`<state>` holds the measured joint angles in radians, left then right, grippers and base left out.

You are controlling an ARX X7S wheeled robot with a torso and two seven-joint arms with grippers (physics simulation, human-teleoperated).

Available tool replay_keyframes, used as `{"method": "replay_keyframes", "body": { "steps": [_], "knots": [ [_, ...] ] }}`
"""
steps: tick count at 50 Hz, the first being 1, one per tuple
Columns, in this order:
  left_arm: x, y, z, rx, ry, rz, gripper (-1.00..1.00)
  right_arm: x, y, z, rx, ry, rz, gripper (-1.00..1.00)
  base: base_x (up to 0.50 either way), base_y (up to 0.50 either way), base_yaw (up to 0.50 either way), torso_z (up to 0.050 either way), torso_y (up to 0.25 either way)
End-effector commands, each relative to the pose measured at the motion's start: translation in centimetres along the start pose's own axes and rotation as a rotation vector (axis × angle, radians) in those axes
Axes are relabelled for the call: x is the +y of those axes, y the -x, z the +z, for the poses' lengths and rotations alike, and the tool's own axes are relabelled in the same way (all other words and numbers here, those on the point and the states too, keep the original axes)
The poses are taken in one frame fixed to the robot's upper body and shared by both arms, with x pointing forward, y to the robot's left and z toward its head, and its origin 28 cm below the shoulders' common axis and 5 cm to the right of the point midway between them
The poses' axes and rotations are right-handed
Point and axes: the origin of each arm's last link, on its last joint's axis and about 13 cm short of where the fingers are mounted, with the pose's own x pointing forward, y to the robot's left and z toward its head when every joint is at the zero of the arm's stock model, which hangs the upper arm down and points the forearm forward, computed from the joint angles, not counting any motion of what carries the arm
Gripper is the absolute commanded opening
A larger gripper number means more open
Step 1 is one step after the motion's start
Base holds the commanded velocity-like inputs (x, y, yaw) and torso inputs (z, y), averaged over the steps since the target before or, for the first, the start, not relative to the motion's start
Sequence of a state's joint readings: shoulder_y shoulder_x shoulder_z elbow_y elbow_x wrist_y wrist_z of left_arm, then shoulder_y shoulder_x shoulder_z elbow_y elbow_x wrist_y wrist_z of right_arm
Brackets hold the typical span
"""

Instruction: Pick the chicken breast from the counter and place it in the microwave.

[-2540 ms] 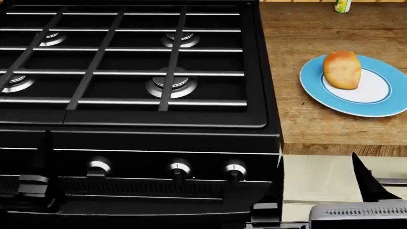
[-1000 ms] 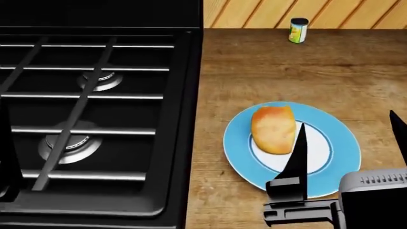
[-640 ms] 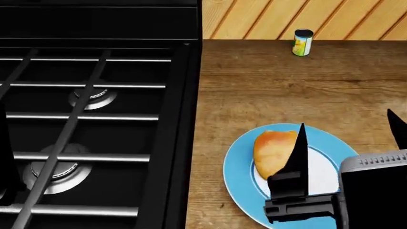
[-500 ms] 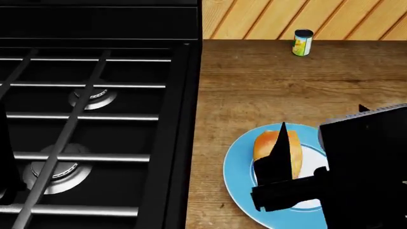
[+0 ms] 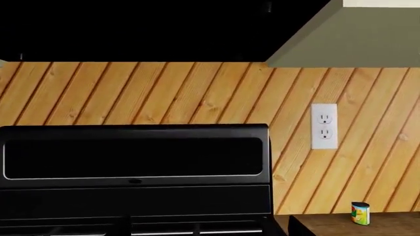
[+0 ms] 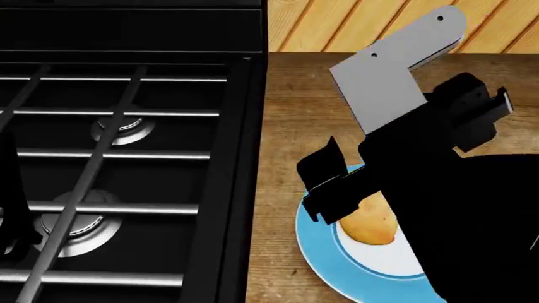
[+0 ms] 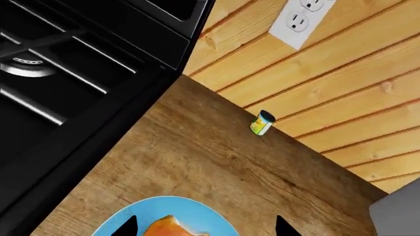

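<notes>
Blue plate [image 6: 324, 262] — one chicken breast [image 6: 370, 222]; one can [image 7: 262, 123] beyond.

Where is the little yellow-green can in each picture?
Left wrist view: the can stands at the lower right, on the counter by the wooden wall.
Head view: not visible; the right arm covers the spot at the back of the counter.
Right wrist view: the can is near the middle, at the foot of the wall.
Shared landmark: the black stove.

Kitchen: gas stove [image 6: 110, 164], wooden counter [image 7: 217, 167].
</notes>
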<state>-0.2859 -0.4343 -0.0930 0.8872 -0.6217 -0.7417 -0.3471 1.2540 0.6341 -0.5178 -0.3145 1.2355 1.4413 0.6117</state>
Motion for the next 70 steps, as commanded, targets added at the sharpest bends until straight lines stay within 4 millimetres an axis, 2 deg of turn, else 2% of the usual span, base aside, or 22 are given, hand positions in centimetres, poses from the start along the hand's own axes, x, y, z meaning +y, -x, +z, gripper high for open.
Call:
{"method": "replay_keyframes", "body": {
  "steps": [1, 11, 38, 56, 70],
  "knots": [
    [0.0, 0.0, 0.0, 0.003, -0.001, -0.011, 1.00, 0.6, -2.4, -0.2, 0.100, 0.013, 0.045, 1.00, 0.00, 0.00, 0.00, 0.000, 0.000],
    [0.3, 0.7, 0.2, 0.011, -0.003, -0.014, 1.00, 2.0, -3.5, -1.9, 0.150, 0.012, 0.082, 1.00, 0.00, 0.00, 0.00, 0.000, 0.000],
    [0.4, 1.5, 0.8, 0.029, 0.001, -0.030, 1.00, 2.7, -6.7, -4.1, 0.229, -0.063, 0.063, 1.00, 0.00, 0.00, 0.00, 0.000, 0.000],
    [0.2, 1.5, 1.2, 0.030, 0.011, -0.050, 1.00, 3.8, -7.4, -6.4, 0.285, -0.083, 0.073, 1.00, 0.00, 0.00, 0.00, 0.000, 0.000],
    [0.4, 2.0, 1.2, 0.042, 0.010, -0.050, 1.00, 3.8, -8.1, -7.3, 0.317, -0.097, 0.055, 1.00, 0.00, 0.00, 0.00, 0.000, 0.000]
  ]
}}
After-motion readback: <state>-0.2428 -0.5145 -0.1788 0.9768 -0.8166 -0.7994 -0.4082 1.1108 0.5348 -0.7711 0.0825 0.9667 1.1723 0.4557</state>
